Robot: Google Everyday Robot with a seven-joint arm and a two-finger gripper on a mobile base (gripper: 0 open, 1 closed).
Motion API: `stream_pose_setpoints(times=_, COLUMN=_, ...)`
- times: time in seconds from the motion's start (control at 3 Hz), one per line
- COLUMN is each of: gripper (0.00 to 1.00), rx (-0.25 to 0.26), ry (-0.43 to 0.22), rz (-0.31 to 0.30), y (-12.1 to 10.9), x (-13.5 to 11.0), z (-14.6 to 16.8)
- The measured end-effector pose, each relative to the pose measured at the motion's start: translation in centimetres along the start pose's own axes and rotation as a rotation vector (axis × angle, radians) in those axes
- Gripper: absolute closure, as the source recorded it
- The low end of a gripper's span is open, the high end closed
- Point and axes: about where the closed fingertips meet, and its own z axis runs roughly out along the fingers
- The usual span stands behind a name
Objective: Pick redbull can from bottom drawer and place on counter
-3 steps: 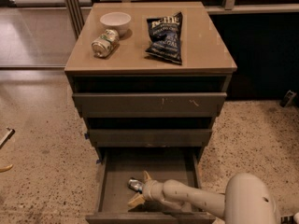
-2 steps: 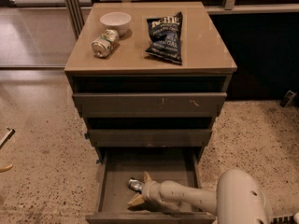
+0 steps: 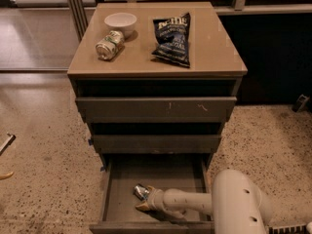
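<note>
The robot's white cylindrical arm (image 3: 187,202) stretches roughly level toward the left from its bulky rounded white elbow housing (image 3: 239,206) at the near right, ending in the tan-tipped tool (image 3: 145,200), low at the near centre.

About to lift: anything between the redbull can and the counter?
The gripper is at the redbull can in the bottom drawer, nothing between. The two part-open upper drawers jut out above. A bowl, green-and-white can and chip bag occupy the counter's left and centre; its right is bare.
</note>
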Motion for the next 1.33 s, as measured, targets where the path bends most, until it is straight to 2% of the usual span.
stream_pose_setpoints(times=0.33, gripper=0.64, rx=0.006, ry=0.004, rz=-0.001, y=-0.2, x=0.0, z=-0.2)
stream_pose_setpoints(times=0.67, gripper=0.87, rx=0.023, ry=0.018, rz=-0.012, y=-0.8, x=-0.7, z=-2.0)
stream_pose_setpoints(times=1.0, gripper=1.00, rx=0.009, ry=-0.010, rz=-0.049, y=-1.4, x=-2.6, z=-5.4)
stream_pose_setpoints(times=1.33, gripper=1.00, rx=-0.043, ry=-0.045, rz=-0.110, y=-2.1, x=-4.8, z=-10.1)
